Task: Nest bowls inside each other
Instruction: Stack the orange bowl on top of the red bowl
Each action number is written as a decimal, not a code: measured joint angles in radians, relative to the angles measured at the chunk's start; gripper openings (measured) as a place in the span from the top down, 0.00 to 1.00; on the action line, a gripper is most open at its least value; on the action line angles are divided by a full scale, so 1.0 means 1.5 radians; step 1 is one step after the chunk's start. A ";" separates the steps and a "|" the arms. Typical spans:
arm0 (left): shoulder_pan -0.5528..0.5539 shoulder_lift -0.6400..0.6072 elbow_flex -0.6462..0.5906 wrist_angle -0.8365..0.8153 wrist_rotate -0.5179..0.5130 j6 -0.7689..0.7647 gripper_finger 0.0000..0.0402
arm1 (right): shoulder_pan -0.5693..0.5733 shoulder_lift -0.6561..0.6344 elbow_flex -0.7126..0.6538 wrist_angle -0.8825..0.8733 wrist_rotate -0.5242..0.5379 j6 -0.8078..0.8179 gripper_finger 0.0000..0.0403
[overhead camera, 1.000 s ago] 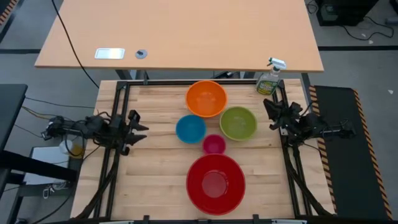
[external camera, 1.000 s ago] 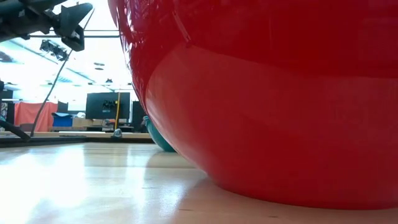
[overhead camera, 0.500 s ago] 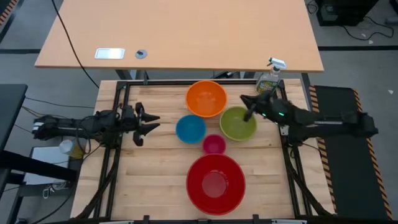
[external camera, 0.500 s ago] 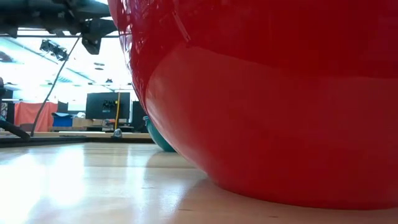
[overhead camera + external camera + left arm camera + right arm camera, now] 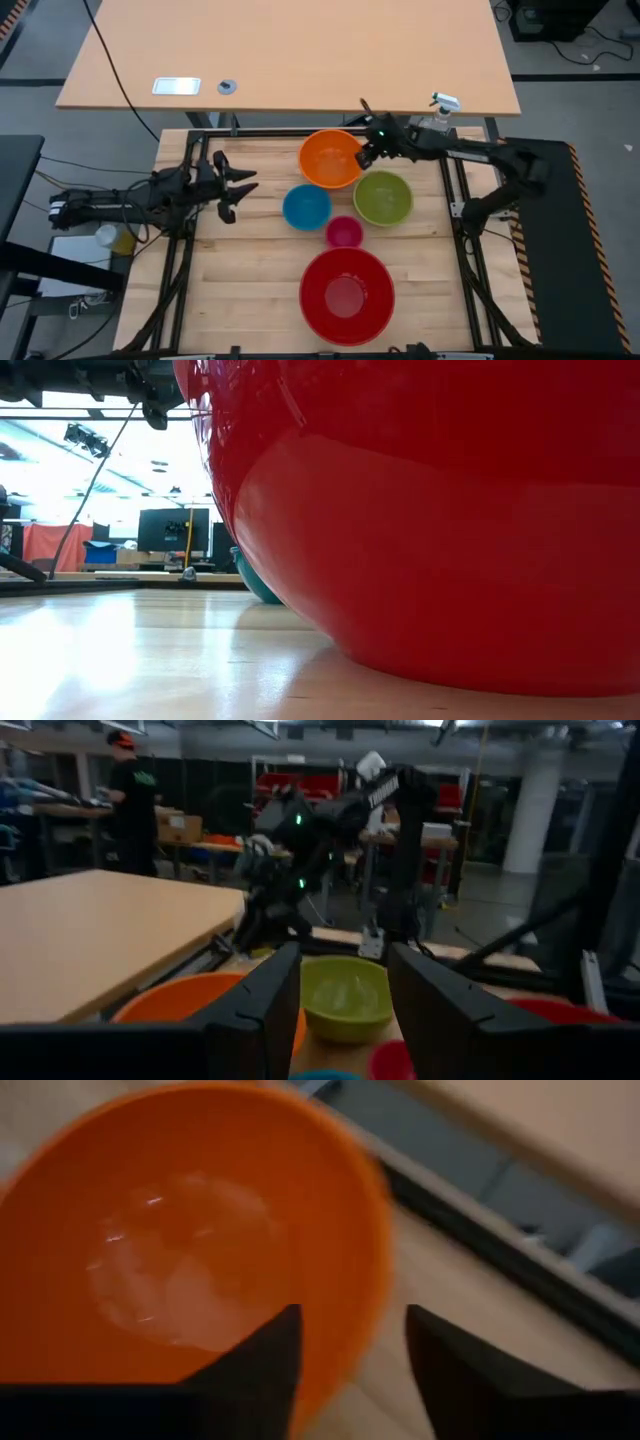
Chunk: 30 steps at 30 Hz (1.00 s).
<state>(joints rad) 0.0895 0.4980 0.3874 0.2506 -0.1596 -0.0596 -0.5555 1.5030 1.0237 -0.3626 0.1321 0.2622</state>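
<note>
Currently right claw (image 5: 366,152) sits spread over orange bowl's (image 5: 331,158) right rim at far desk (image 5: 250,290); straddle rim squarely before pinching, left claw (image 5: 240,190) spread, idling left of blue bowl (image 5: 306,207).

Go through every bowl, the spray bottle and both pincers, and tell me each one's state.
Red bowl: upright, empty.
Orange bowl: upright, empty.
Olive-green bowl: upright, empty.
Blue bowl: upright, empty.
Pink bowl: upright, empty.
Spray bottle: standing.
Left pincer: open.
Right pincer: open at orange rim.
</note>
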 joint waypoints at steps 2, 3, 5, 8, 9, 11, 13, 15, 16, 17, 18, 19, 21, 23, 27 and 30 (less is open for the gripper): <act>0.007 0.000 0.000 0.015 0.000 -0.005 0.61 | -0.009 0.035 0.028 -0.017 -0.027 0.005 0.42; 0.007 0.000 0.000 0.019 0.000 -0.010 0.61 | -0.013 0.052 0.041 -0.029 -0.037 0.005 0.38; 0.006 0.000 0.000 0.024 0.000 -0.017 0.61 | -0.019 0.087 0.073 -0.075 -0.035 0.014 0.32; 0.005 0.000 0.000 0.031 0.001 -0.020 0.61 | -0.023 0.135 0.130 -0.158 0.002 0.020 0.29; 0.005 0.000 0.000 0.032 0.001 -0.020 0.61 | -0.024 0.148 0.145 -0.177 0.013 0.022 0.29; 0.006 0.000 0.000 0.037 0.001 -0.015 0.61 | -0.023 0.170 0.167 -0.190 0.016 0.022 0.31; 0.009 0.000 0.000 0.043 0.001 -0.003 0.61 | -0.023 0.193 0.180 -0.187 -0.003 0.022 0.34; 0.014 0.000 0.000 0.048 0.001 0.000 0.61 | -0.023 0.217 0.191 -0.187 -0.018 0.022 0.38; 0.017 0.000 0.000 0.048 0.001 0.000 0.61 | -0.024 0.228 0.195 -0.185 -0.018 0.021 0.41; 0.019 0.000 0.000 0.048 0.001 0.000 0.61 | -0.026 0.239 0.197 -0.187 -0.020 0.018 0.43; 0.021 0.000 0.000 0.048 0.001 0.000 0.61 | -0.027 0.250 0.200 -0.190 -0.020 0.015 0.46; 0.021 0.000 0.000 0.048 0.001 0.000 0.61 | -0.029 0.260 0.201 -0.188 -0.020 0.013 0.50; 0.022 0.000 0.000 0.048 0.001 0.000 0.61 | -0.033 0.274 0.203 -0.184 -0.020 0.012 0.56; 0.022 0.000 0.000 0.048 0.001 0.001 0.61 | -0.035 0.282 0.204 -0.178 -0.021 0.016 0.63; 0.021 0.000 0.000 0.048 0.001 0.002 0.61 | -0.041 0.283 0.205 -0.161 -0.045 0.038 0.78; 0.021 0.000 -0.001 0.050 0.002 0.002 0.61 | -0.047 0.268 0.206 -0.150 -0.061 0.047 0.89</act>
<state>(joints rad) 0.1215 0.4980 0.3866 0.3249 -0.1574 -0.0566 -0.6258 1.9044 1.3327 -0.5881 0.0412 0.3331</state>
